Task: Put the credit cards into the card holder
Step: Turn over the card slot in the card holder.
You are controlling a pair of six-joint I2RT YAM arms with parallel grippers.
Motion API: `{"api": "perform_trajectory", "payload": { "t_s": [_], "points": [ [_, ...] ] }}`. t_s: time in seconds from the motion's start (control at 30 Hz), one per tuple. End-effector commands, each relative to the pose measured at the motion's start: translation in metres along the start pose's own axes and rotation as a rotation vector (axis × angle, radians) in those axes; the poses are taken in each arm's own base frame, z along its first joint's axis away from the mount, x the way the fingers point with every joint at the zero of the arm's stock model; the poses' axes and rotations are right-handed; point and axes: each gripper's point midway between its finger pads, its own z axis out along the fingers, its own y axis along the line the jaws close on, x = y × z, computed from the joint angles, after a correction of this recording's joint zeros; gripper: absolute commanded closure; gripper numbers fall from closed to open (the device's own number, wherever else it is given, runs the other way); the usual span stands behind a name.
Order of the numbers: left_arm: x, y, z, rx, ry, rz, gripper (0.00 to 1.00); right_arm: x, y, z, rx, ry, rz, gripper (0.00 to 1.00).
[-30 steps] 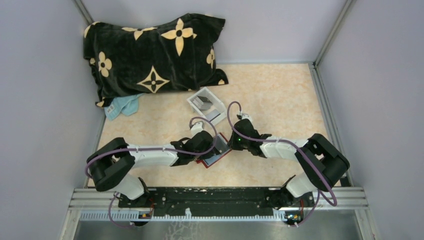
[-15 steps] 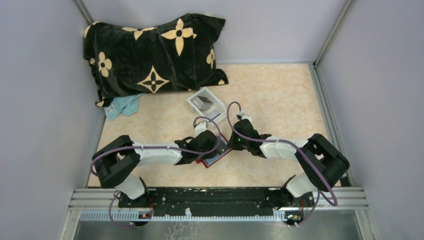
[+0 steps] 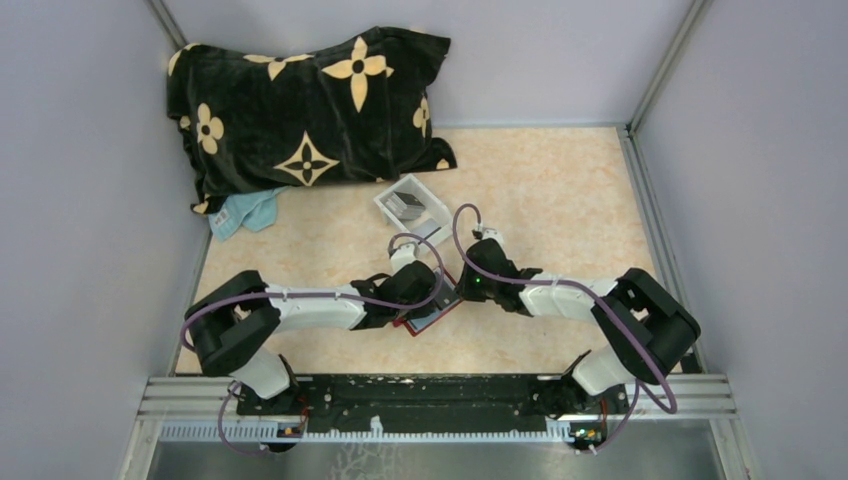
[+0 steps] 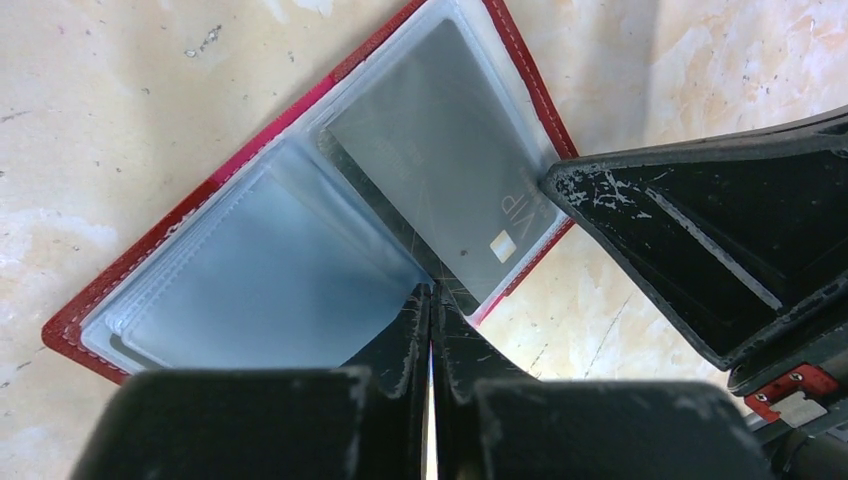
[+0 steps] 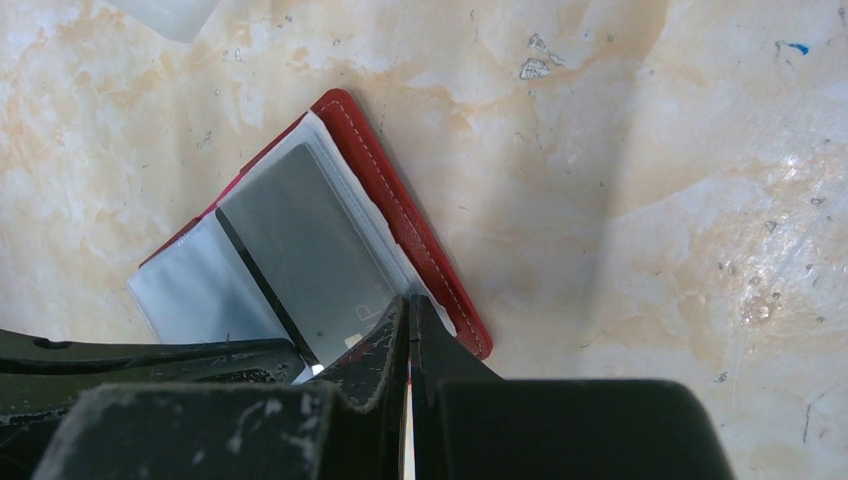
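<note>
– Left wrist view: where's the holder?
– Lying open on the marbled beige counter [image 4: 120, 100]: a flat red-edged rectangular card holder [image 4: 250, 270], with a thin silver-grey card [image 4: 440, 170] in its right clear sleeve
– And the fingers?
– Left fingers [image 4: 420, 325] are pressed together, tips on the sleeves. Right fingers [image 5: 395, 345] are together too, touching the holder's red edge

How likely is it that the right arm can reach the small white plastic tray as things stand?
Probably yes. The white plastic tray lies just beyond the right gripper, with bare tabletop between; the left gripper, close alongside over the red-edged card holder, might crowd the move.
</note>
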Motion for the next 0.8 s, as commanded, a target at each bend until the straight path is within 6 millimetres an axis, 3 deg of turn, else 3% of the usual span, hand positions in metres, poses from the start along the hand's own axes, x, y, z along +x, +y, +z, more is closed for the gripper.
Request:
{"api": "perform_trajectory", "payload": {
  "t_s": [0.0, 0.27, 0.47, 0.63, 0.77],
  "points": [
    [-0.004, 0.002, -0.01, -0.018, -0.013, 0.02, 0.95, -0.003, 0.013, -0.011, -0.016, 0.005, -0.043, 1.0],
    [-0.018, -0.003, -0.026, 0.01, -0.059, 0.0, 0.9, -0.023, 0.032, -0.028, -0.079, -0.054, -0.064, 1.0],
    [-0.018, -0.005, -0.033, 0.021, -0.059, -0.003, 0.88, -0.03, 0.034, -0.039, -0.085, -0.08, -0.076, 0.99],
    [-0.014, 0.017, -0.045, -0.013, -0.074, -0.014, 0.85, -0.035, 0.026, -0.044, -0.052, -0.107, -0.097, 0.83],
    [-0.005, 0.041, -0.052, -0.034, -0.077, -0.055, 0.66, -0.038, 0.016, -0.041, -0.032, -0.105, -0.116, 0.65]
  ]
}}
